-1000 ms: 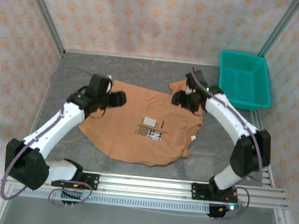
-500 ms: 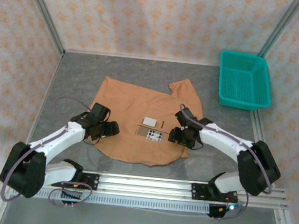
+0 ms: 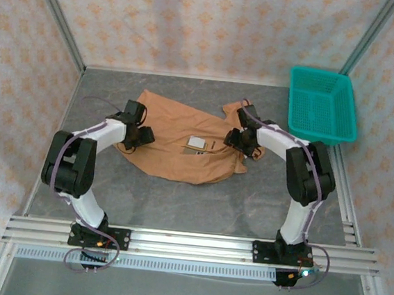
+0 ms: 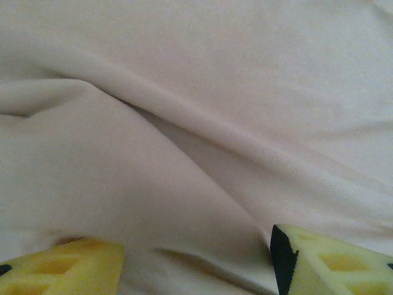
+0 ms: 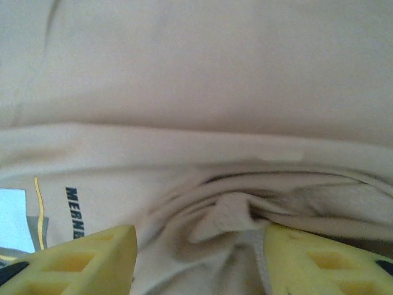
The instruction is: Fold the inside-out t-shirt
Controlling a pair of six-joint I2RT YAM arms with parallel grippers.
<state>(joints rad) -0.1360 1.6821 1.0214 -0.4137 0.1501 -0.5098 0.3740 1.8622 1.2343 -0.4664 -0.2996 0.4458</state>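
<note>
The left gripper [image 3: 136, 136] and right gripper [image 3: 243, 139] have moved away from the bases, drawing the inside-out t-shirt [image 3: 182, 156] shorter (flat before, now rumpled).

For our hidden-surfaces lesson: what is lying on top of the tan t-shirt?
A white patch is printed on the t-shirt, and the left gripper and right gripper sit on its sides. Cloth beneath both is hidden.

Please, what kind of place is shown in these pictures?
Most likely a robot test cell in a laboratory, not a home. A left arm and a right arm are bolted to an aluminium rail at the edge of a grey table, patterned screens enclose it, and a t-shirt lies there.
</note>
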